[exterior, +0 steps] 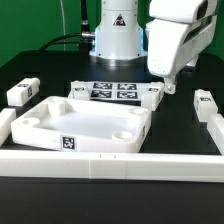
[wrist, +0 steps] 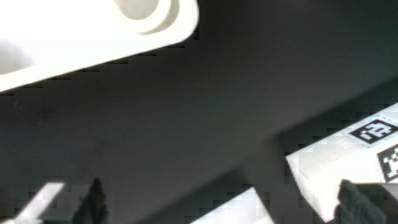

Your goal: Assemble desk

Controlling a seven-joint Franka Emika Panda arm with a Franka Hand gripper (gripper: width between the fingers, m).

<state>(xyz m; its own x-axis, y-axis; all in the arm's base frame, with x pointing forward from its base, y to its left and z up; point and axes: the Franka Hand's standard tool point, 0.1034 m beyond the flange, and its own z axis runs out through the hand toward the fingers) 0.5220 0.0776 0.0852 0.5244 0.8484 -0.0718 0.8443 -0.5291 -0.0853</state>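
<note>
The desk's white square tabletop lies rim-up on the black table, left of centre, with round sockets in its corners. White tagged legs lie loose: one at the exterior view's left, one at its right, two beside the marker board. My gripper hangs open above the table, right of the tabletop and just past that nearest leg, holding nothing. In the wrist view the gripper shows dark table between its fingers. A socketed white corner and a tagged white piece lie at the edges.
The marker board lies flat behind the tabletop. A long white border rail runs along the front and up the right side. The robot's base stands at the back.
</note>
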